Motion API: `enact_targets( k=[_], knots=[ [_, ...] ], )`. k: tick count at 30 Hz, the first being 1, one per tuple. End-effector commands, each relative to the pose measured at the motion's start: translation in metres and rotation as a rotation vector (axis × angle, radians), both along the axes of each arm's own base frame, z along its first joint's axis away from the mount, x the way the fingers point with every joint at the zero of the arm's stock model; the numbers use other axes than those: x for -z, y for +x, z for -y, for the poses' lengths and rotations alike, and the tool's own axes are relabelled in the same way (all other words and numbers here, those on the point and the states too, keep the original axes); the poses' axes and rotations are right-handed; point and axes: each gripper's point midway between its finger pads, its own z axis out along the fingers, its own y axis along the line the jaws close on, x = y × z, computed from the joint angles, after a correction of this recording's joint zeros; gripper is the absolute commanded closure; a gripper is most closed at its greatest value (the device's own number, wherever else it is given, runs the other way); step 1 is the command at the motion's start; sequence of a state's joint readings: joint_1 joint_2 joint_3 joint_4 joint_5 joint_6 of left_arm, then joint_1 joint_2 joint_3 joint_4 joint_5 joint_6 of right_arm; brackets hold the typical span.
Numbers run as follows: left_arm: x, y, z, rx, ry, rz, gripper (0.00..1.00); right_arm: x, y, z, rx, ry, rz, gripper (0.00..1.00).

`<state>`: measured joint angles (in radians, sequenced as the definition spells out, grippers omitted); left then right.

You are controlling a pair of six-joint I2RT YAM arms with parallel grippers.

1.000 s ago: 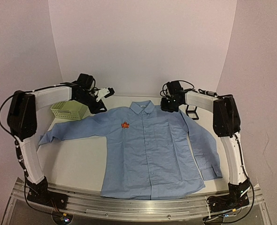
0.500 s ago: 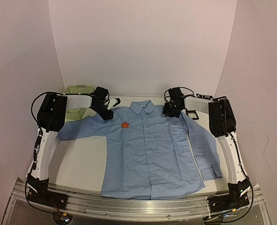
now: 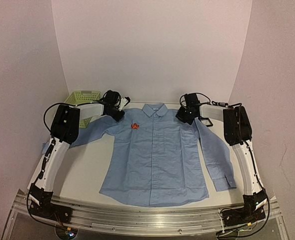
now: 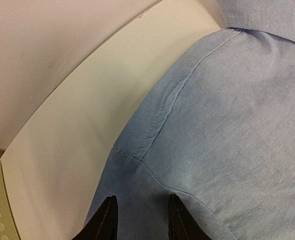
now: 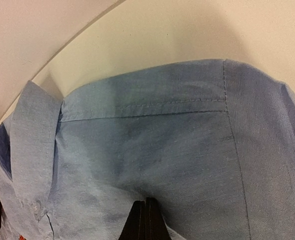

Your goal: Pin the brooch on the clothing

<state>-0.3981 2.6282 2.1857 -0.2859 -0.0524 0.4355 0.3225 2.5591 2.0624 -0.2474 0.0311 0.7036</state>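
Note:
The clothing, a light blue shirt point(image 3: 157, 160), lies face up and spread on the table, collar toward the back wall. The brooch point(image 3: 134, 126), a tiny orange-red ornament, sits on its chest left of the button line. My left gripper point(image 3: 118, 115) is at the shirt's left shoulder; in the left wrist view its fingers point(image 4: 107, 220) stand a little apart, pressed into a fold of cloth point(image 4: 227, 125) between them. My right gripper point(image 3: 183, 117) is at the other shoulder. In the right wrist view it point(image 5: 145, 220) is shut, pinching the fabric point(image 5: 162, 135) below the shoulder seam.
A green mesh basket point(image 3: 82, 97) stands at the back left, partly behind the left arm. A small black-framed box point(image 3: 206, 121) sits by the right sleeve. The white table point(image 3: 82, 165) shows bare left of the shirt. The flat back wall is close behind the collar.
The whole shirt has slid toward the back wall with both grippers at its shoulders. The left arm swung in from the basket to the shoulder. The right jaws closed.

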Motion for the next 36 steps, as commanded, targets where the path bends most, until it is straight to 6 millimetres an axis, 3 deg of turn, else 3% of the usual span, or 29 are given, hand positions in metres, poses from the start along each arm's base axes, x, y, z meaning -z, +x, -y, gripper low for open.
enact_targets(
  k=[1, 8, 14, 19, 21, 23, 27, 30, 32, 36],
  knots=[
    [0.019, -0.005, -0.01, -0.025, 0.022, -0.046, 0.66, 0.022, 0.003, 0.006, -0.038, -0.034, -0.023, 1.0],
    [-0.019, -0.01, -0.006, 0.033, 0.02, 0.012, 0.64, -0.01, 0.008, -0.009, -0.172, -0.037, 0.058, 1.0],
    [-0.075, -0.016, 0.009, 0.139, -0.019, 0.075, 0.59, -0.076, 0.014, -0.016, -0.248, -0.053, 0.187, 0.98],
    [-0.124, -0.036, 0.021, 0.232, -0.061, 0.081, 0.57, -0.137, 0.005, -0.016, -0.291, -0.063, 0.283, 0.92],
    [-0.139, -0.05, 0.02, 0.262, -0.066, 0.072, 0.55, -0.161, -0.004, -0.014, -0.302, -0.064, 0.311, 0.89],
    [-0.149, -0.069, 0.018, 0.298, -0.066, 0.057, 0.53, -0.171, -0.017, -0.012, -0.32, -0.066, 0.316, 0.84],
    [-0.176, -0.117, 0.007, 0.346, -0.119, 0.017, 0.47, -0.189, -0.051, -0.005, -0.364, -0.084, 0.323, 0.58],
    [-0.214, -0.16, -0.009, 0.358, -0.276, -0.002, 0.41, -0.199, -0.079, 0.012, -0.355, -0.128, 0.334, 0.43],
    [-0.231, -0.183, -0.022, 0.361, -0.344, 0.015, 0.39, -0.207, -0.096, 0.03, -0.322, -0.157, 0.342, 0.38],
    [-0.234, -0.213, -0.061, 0.305, -0.354, 0.036, 0.39, -0.192, -0.132, 0.066, -0.246, -0.188, 0.286, 0.34]
  ],
)
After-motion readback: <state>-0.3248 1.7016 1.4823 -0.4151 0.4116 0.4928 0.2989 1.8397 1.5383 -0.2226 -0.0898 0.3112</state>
